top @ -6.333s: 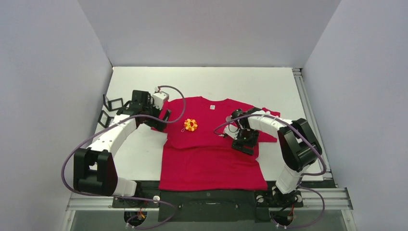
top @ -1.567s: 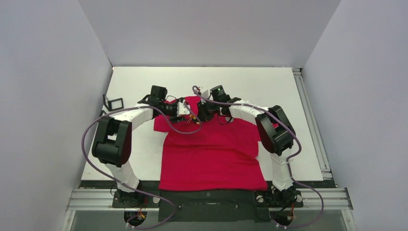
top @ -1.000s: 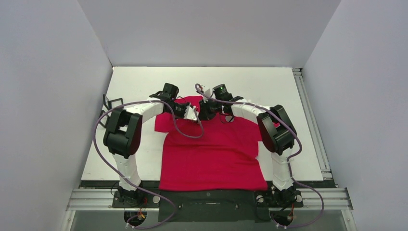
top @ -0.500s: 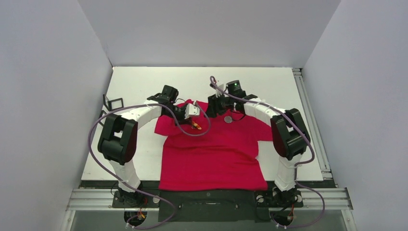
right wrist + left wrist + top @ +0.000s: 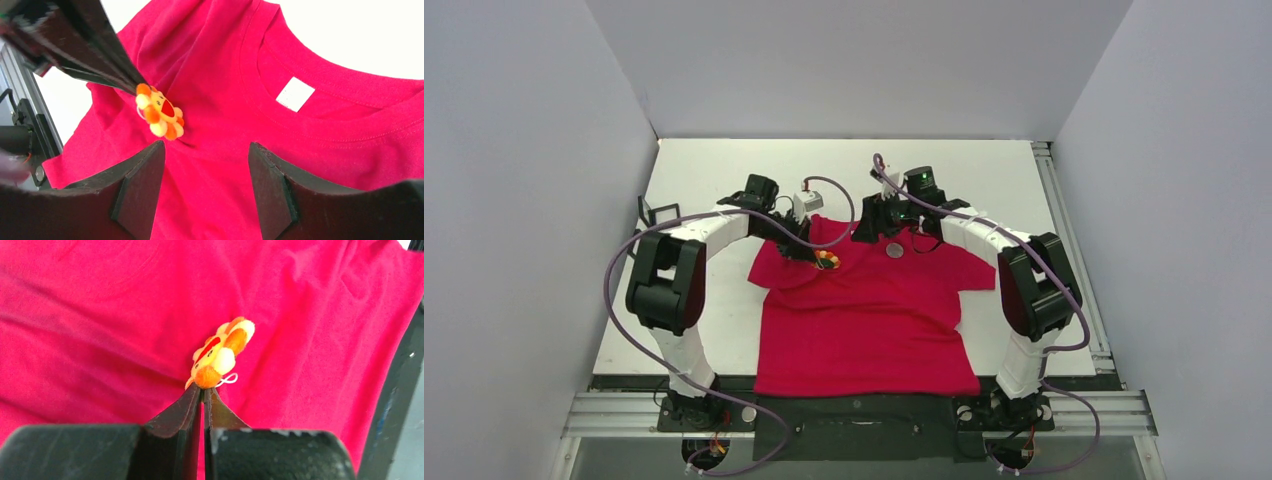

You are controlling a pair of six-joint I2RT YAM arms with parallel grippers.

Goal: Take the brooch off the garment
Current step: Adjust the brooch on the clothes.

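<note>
The garment (image 5: 864,310) is a bright red T-shirt lying flat on the white table, its white neck label (image 5: 295,94) facing up. The brooch (image 5: 826,261) is a small orange-and-yellow flower near the shirt's left shoulder. My left gripper (image 5: 202,388) is shut on the brooch (image 5: 222,351) by one orange petal, and the flower stands on edge over the fabric (image 5: 100,330). My right gripper (image 5: 206,147) is open just right of the brooch (image 5: 160,112), nothing between its fingers (image 5: 142,185). Whether the brooch is still attached to the cloth I cannot tell.
A small grey disc (image 5: 894,249) lies on the shirt below the neckline, under the right arm. Black square frames (image 5: 652,213) stand at the table's left edge. Grey walls close in the table on three sides.
My left gripper moved right and closed on the brooch. My right gripper moved left and away from me, uncovering the grey disc.
</note>
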